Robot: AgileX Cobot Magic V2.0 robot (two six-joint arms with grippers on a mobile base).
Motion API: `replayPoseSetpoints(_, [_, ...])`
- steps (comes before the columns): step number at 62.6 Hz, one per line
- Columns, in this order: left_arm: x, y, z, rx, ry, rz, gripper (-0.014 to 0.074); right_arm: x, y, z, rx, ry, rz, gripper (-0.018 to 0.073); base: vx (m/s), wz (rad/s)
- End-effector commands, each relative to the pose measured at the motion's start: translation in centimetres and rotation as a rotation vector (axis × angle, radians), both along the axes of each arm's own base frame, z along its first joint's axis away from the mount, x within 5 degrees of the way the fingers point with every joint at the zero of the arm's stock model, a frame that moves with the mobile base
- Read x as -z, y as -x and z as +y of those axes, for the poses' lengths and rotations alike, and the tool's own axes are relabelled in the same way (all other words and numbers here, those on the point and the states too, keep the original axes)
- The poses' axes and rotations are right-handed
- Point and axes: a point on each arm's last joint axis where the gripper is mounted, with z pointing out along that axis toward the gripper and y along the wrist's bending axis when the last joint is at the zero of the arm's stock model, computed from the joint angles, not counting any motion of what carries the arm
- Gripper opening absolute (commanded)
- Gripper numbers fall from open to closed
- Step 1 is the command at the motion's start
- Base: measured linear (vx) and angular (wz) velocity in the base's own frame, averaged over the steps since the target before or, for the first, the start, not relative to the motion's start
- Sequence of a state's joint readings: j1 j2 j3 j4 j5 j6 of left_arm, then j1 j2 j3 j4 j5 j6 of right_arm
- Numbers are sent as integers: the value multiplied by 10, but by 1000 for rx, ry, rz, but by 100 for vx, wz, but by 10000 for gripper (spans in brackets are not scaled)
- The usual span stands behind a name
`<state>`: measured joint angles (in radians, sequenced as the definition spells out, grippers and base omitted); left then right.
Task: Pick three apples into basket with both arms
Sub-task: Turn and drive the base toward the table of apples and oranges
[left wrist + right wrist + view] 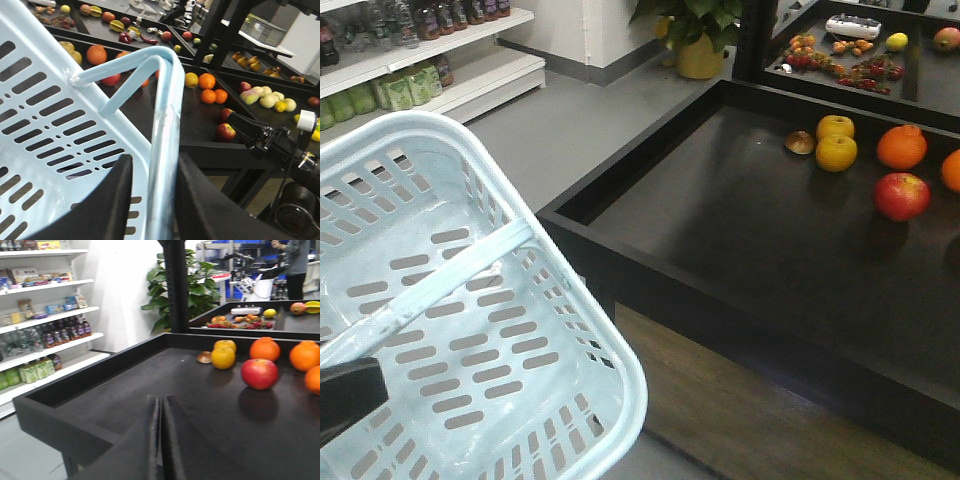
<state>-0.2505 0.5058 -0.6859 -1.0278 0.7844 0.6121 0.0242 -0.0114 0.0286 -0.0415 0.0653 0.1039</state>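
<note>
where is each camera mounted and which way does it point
Left wrist: on that arm, looks along the left hand shut on the basket handle; right arm beyond.
Right wrist: on that arm, looks along the shut right hand across the black tray.
Front: on the body, facing forward-down at basket and tray; black hand edge lower left.
Front and right wrist share the orange.

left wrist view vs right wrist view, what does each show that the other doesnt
Only left wrist: the pale blue slotted plastic basket, its handle clamped in the left gripper, and the right gripper from outside. Only right wrist: white shelves of bottles, a leafy potted plant, that gripper shut, close up. Both: the black display table, round oranges, a round red apple.
</note>
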Motion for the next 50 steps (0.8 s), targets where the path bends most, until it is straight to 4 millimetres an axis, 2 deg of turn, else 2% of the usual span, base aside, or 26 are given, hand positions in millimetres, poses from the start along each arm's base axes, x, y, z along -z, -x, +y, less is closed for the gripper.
replayPoseSetpoints(1, [-14, 0, 1, -26, 73, -42, -6, -3, 1, 0, 2, 8, -74, -5, 4, -32])
replayPoseSetpoints(50, [-14, 0, 1, -26, 73, -42, -6, -3, 1, 0, 2, 8, -75, -5, 2, -25])
